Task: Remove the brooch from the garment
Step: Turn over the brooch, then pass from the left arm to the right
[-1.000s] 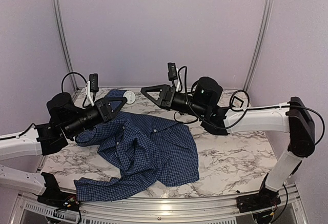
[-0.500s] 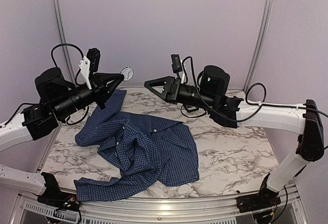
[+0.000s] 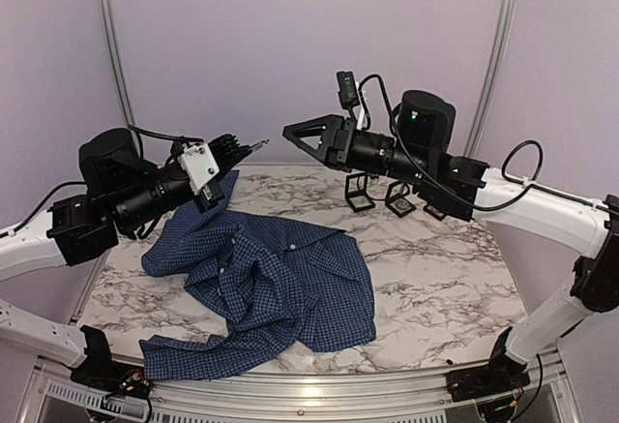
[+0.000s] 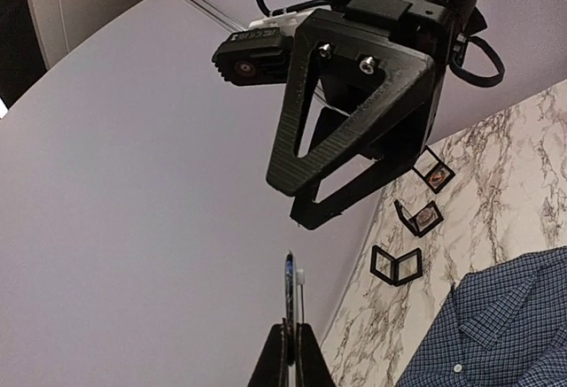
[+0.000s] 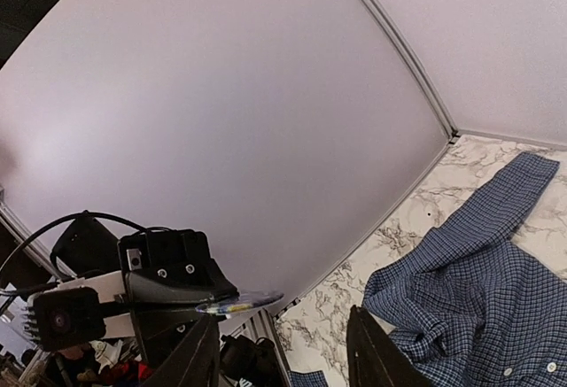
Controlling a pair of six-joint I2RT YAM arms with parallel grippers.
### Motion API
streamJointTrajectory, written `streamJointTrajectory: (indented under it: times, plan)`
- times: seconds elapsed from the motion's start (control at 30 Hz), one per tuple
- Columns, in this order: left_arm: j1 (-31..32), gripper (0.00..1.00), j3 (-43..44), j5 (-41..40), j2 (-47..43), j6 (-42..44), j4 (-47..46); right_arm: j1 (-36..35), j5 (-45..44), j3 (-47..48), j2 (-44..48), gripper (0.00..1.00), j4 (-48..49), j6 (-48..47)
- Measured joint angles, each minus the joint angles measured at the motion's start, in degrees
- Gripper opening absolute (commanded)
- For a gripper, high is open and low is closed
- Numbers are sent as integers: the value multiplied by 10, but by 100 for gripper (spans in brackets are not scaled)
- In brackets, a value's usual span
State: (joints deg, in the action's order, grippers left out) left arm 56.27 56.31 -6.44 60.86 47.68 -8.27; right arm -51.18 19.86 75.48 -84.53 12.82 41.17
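The left gripper (image 3: 242, 146) hangs in the air at 10 o'clock over the marble-patterned table (image 3: 435, 287), its fingers pressed together on the brooch (image 3: 256, 143), a thin round disc that shows only its edge in the top and left wrist views and its face at a slant in the right wrist view. A second ago this gripper was low at the shirt's collar with the disc beside the cloth. Half a second ago it was already up, with the disc's pale face turned to the overhead camera. The wrist has since rolled, and its white camera block (image 3: 200, 166) now faces front.

The brooch is clear of the dark blue checked shirt (image 3: 280, 287), which lies crumpled from the table's centre toward 8 o'clock, unmoved across the frames.

The right gripper (image 3: 288, 134) points at the disc from 12 o'clock, just apart from it, its jaws spread with nothing between them and wider than a second ago. That arm has risen and drawn back toward 2 o'clock, uncovering three small black square frames (image 3: 399, 198) at 1 o'clock on the table's back edge.

The left wrist camera shows the brooch (image 4: 291, 291) standing above its own closed fingertips (image 4: 288, 343), with the right gripper (image 4: 297, 203) overhead. The right wrist camera shows the disc (image 5: 239, 302) at the left gripper's (image 5: 213, 295) tip, the shirt (image 5: 478, 298) below.
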Motion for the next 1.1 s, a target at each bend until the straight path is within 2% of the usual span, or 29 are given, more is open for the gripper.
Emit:
streamJointTrajectory:
  times: [0.23,0.5,0.73,1.1]
  plan:
    - [56,0,-37,-98,17,205,-79,0,15,26,0,45,-34,-9]
    - [75,0,-89,-180,38,363,-182,0,37,29,-13,43,-43,-8]
    - [80,0,-127,-214,53,461,-266,0,56,61,-45,41,-70,-7]
    - [84,0,-165,-227,76,556,-356,0,94,99,-88,33,-85,2]
